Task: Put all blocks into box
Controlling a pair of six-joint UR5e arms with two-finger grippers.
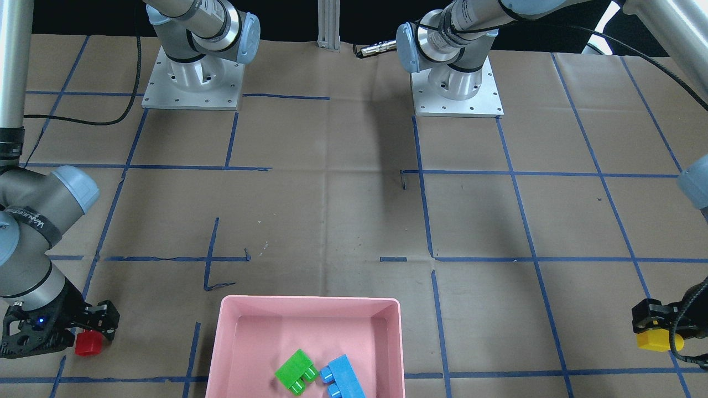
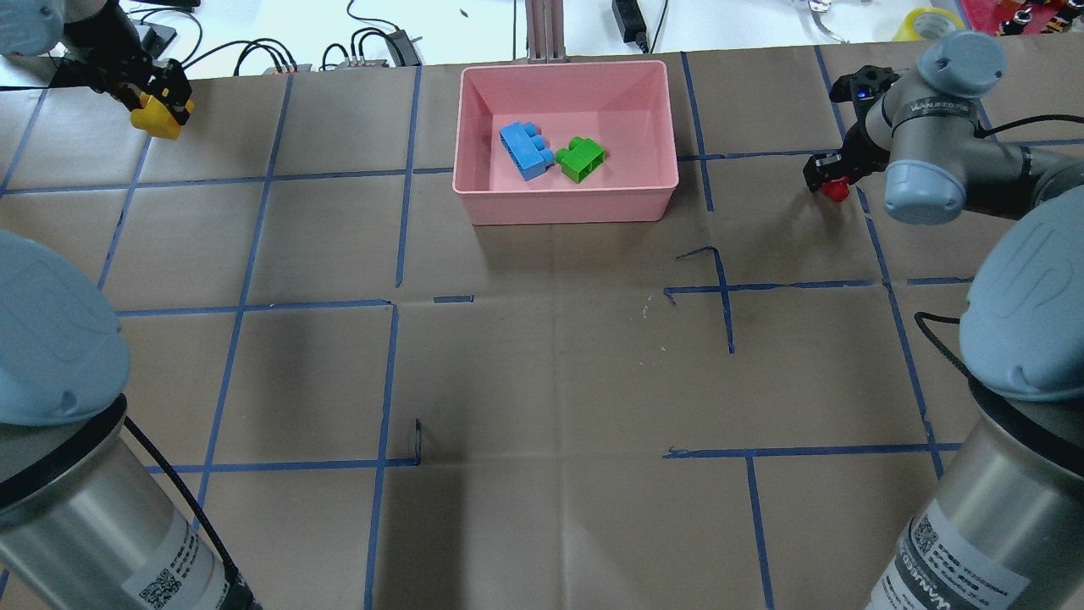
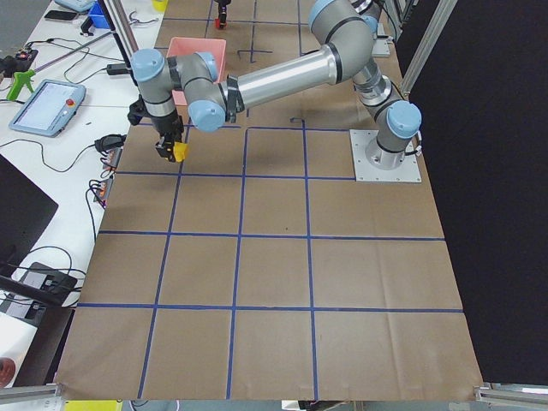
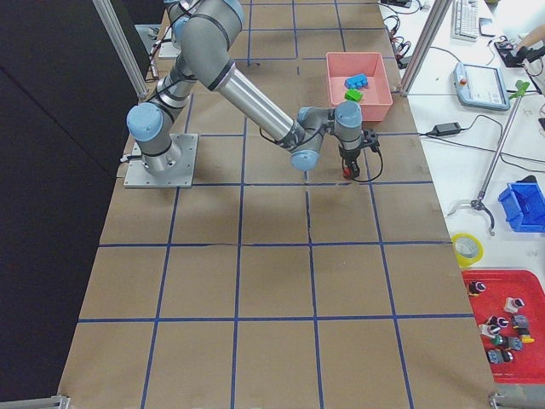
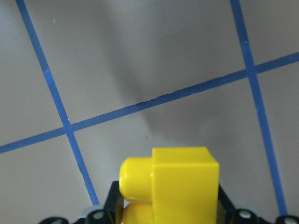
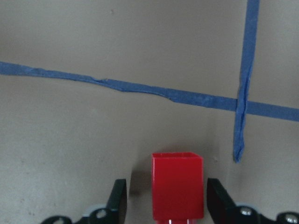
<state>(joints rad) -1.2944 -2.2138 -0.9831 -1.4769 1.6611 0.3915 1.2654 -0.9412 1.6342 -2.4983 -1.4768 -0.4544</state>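
The pink box (image 2: 567, 206) stands at the table's far middle and holds the green brick (image 2: 581, 158) and the light-blue brick (image 2: 525, 149), side by side; they also show in the front view, green (image 1: 296, 371) and blue (image 1: 340, 377). My left gripper (image 2: 161, 114) is shut on the yellow brick (image 5: 184, 184) and holds it above the table at the far left corner. My right gripper (image 6: 169, 200) is open, low at the table, with one finger on each side of the small red brick (image 6: 178, 184) and a gap at both sides. The red brick (image 2: 837, 190) is right of the box.
Blue tape lines grid the brown paper table cover. The two arm bases (image 1: 192, 83) (image 1: 456, 85) are bolted at the robot's side. An aluminium post (image 2: 542, 30) and cables (image 2: 356, 47) lie just beyond the box at the far edge.
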